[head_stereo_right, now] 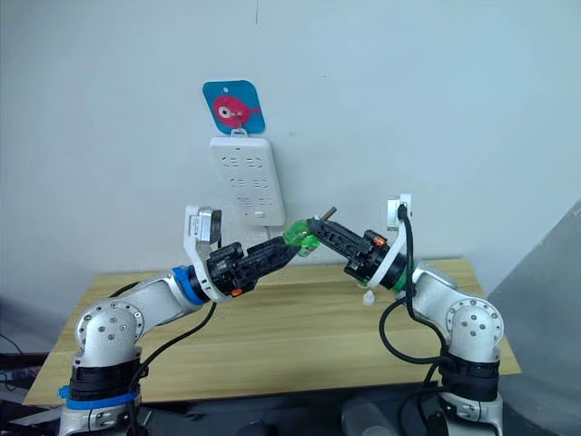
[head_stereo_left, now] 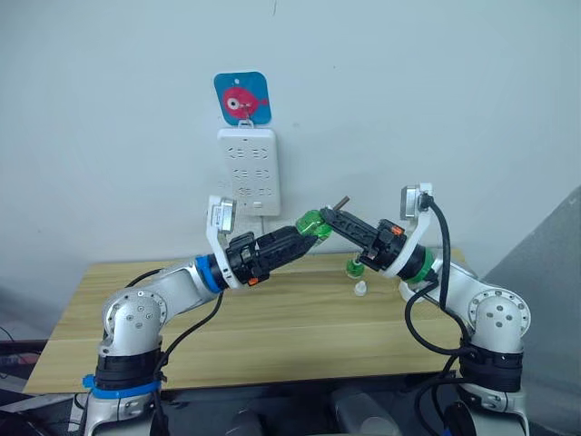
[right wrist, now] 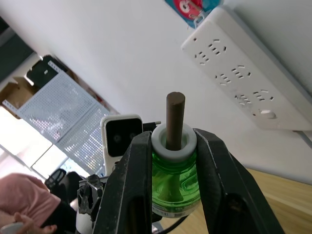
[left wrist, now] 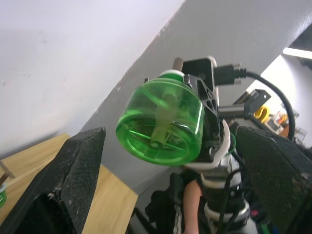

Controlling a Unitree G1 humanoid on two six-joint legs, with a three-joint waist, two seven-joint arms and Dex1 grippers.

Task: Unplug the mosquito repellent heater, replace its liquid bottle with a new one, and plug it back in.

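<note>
In the head views the left gripper [head_stereo_left: 307, 236] reaches in from the lower left toward the middle of the frame. Its 2 fingers are spread wide, one on each side of the base of the green bottle [head_stereo_left: 314, 223] without touching it. Above it, in the upper middle, the white power strip [head_stereo_left: 247, 171] hangs on the wall. The bottle is in the air at the frame's centre, above the wooden table [head_stereo_left: 272, 318]. The right gripper [right wrist: 173, 139], coming from the lower right, is clenched on the bottle's neck just under the white collar, with the brown wick [right wrist: 175, 117] standing clear above.

This looks like a handover or a regrip. To do it well, the left fingers should close squarely on the round body, well below the collar. The right should let go only once that hold is firm, and the wick should touch nothing.
</note>
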